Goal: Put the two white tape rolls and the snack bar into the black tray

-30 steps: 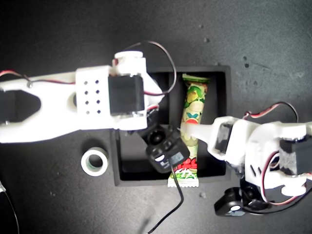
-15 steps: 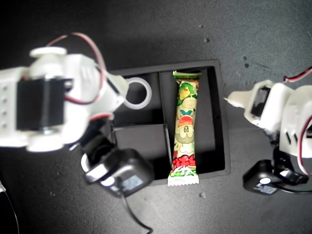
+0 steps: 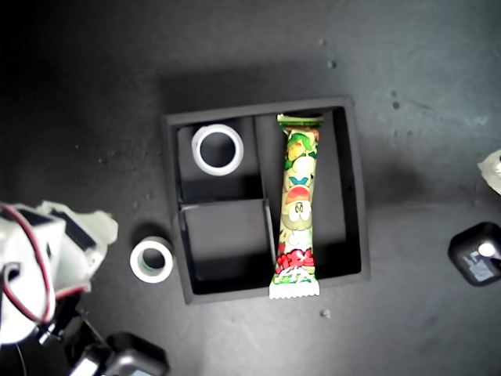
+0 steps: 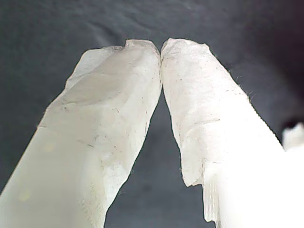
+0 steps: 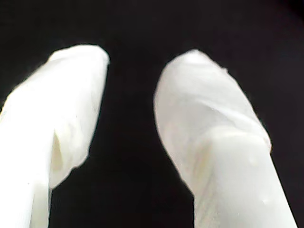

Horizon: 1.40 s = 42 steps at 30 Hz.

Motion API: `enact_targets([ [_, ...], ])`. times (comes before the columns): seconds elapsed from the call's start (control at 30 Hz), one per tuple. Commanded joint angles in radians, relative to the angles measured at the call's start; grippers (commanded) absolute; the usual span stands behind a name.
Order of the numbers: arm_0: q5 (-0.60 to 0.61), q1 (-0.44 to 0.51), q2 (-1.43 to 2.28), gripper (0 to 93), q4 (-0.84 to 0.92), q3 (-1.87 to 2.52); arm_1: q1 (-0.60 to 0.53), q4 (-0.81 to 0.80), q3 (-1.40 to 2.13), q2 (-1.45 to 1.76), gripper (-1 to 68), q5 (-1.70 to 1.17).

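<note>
The black tray [image 3: 357, 196] sits mid-table in the exterior view. One white tape roll [image 3: 196, 149] lies flat in its upper small compartment. The smaller tape roll [image 3: 137, 263], with a greenish core, lies on the table just outside the tray, toward the exterior view's left. The snack bar [image 3: 297, 207] lies along the long compartment, its lower crimped end over the tray's wall. My first gripper [image 4: 160, 45] is shut on nothing, over bare dark table. My second gripper [image 5: 137, 57] is open and empty. Which arm in the exterior view is which cannot be told.
One arm [image 3: 47, 258] with red wires fills the exterior view's lower left, close to the loose roll. The other arm's tip [image 3: 493, 168] shows at the exterior view's right edge, above a black camera block [image 3: 475, 254]. Another black block [image 3: 129, 362] is at the bottom.
Both arms have drawn back from the tray toward the exterior view's two sides. The larger roll now lies free in the upper compartment, and the snack bar lies straight in the long one.
</note>
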Motion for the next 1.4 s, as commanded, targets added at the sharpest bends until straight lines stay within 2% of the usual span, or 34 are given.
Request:
enact_targets([
  [0.0,-0.1,0.069,0.008,8.6,-0.121,0.084,-0.052,-0.043,0.103,0.095,-0.2,0.094],
  [0.17,-0.195,0.141,-0.031,10.9,-0.327,0.232,-0.097,-0.114,0.192,0.095,-0.2,0.147],
  [0.43,-0.176,0.152,-0.189,15.8,-0.538,0.253,-0.097,-0.193,0.328,0.1,-0.2,0.199],
  [0.73,-0.163,0.143,-0.268,16.1,-0.545,0.195,-0.12,-0.472,0.778,0.506,-0.2,0.433],
  [1.0,-0.176,0.14,-0.342,15.9,-0.545,0.167,-0.084,-0.726,0.943,0.514,-0.2,0.434],
  [1.27,-0.201,0.149,-0.37,14.1,-0.534,0.166,-0.092,-0.864,1.045,0.514,-0.2,0.439],
  [1.37,-0.209,0.14,-0.423,8.8,-0.541,0.15,-0.107,-0.96,1.109,0.514,-0.2,0.459],
])
